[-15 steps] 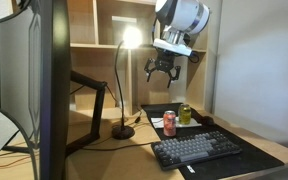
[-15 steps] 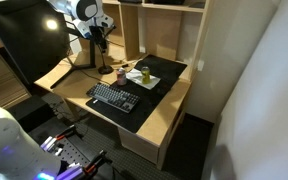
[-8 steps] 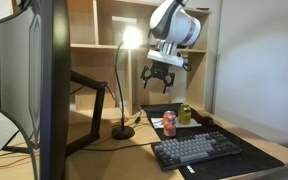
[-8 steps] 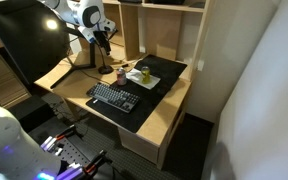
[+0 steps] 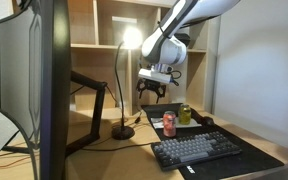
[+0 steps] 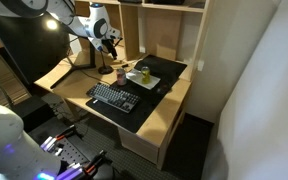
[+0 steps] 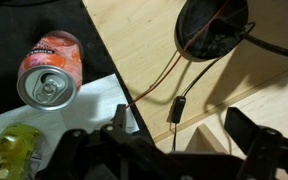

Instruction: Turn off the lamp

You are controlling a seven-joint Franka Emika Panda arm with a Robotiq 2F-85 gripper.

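The claw (image 5: 151,96) has come down lower and closer to the lamp (image 5: 123,131), spread wide and holding nothing. The lamp stands on the bench (image 5: 112,156) and still shines, so the job is not done yet

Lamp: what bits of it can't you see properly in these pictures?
Lamp head: exterior view, washed out by its own glow.
Lamp base: wrist view, cut off by the top edge.
Switch: the cord lump in the wrist view might be it; too small to tell.
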